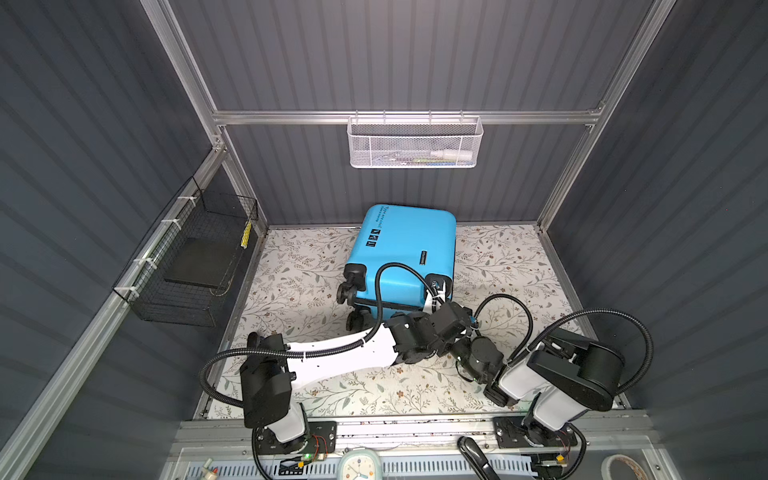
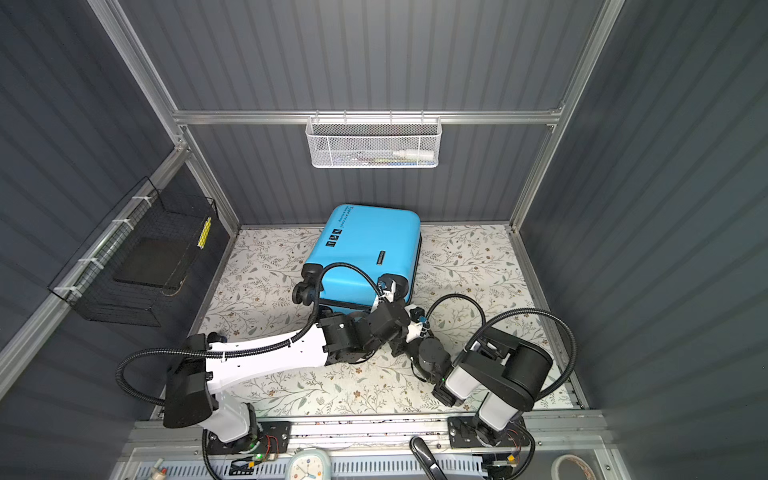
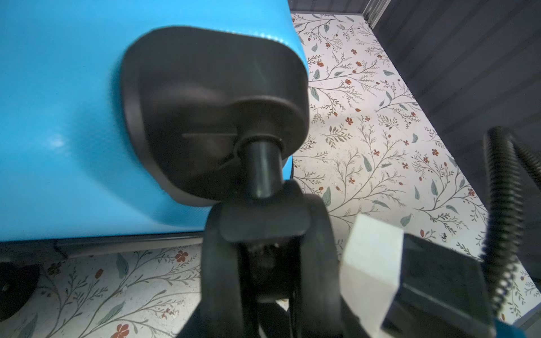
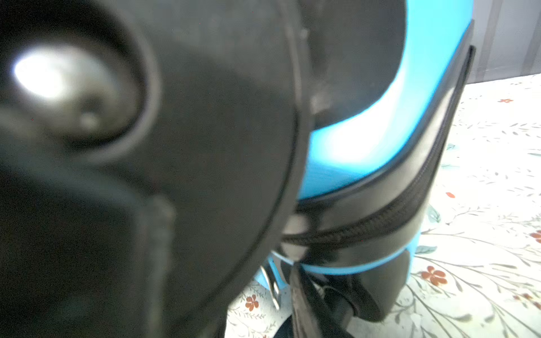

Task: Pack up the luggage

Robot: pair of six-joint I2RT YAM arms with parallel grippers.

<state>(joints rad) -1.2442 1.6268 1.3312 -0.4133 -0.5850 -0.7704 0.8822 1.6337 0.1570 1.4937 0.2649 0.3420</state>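
**A:** So, what could go wrong from where the hands are?

**B:** Left one first. The left gripper [image 1: 437, 296] is at the caster wheel [image 3: 263, 222] on the near corner of the blue suitcase [image 1: 405, 245]. The suitcase lies zipped shut just beyond both hands, wheel end toward them. Its dark fingers are at the caster and partly hidden, so I cannot tell if it clamps. A caster swivels, so I judge a pull there may twist the case instead of shifting it. That arm's cable loop [image 1: 380, 286] arches over the shell and could snag.

**A:** And the right?

**B:** The right gripper [image 2: 417, 318] is close beside the left one, at the same corner. Its wrist view is blurred and the jaws barely show, so I cannot say whether it is grasping or released. The zipper [image 4: 380, 216] runs just past it, with a small metal tab [image 4: 272, 288] near. If it wants that tab, it may pinch fabric instead, or the wrists may bump.

**A:** Surface and room?

**B:** The hands work over a flat floral-print floor [image 1: 498, 257], likely slick under a hard shell. Far left of them a black wire basket [image 1: 187, 266] hangs on the side wall. Beyond them, above the suitcase, a white mesh basket [image 1: 415, 143] hangs from an aluminium rail [image 1: 291, 117]. To their right there is only a dark ribbed wall [image 1: 685, 208].
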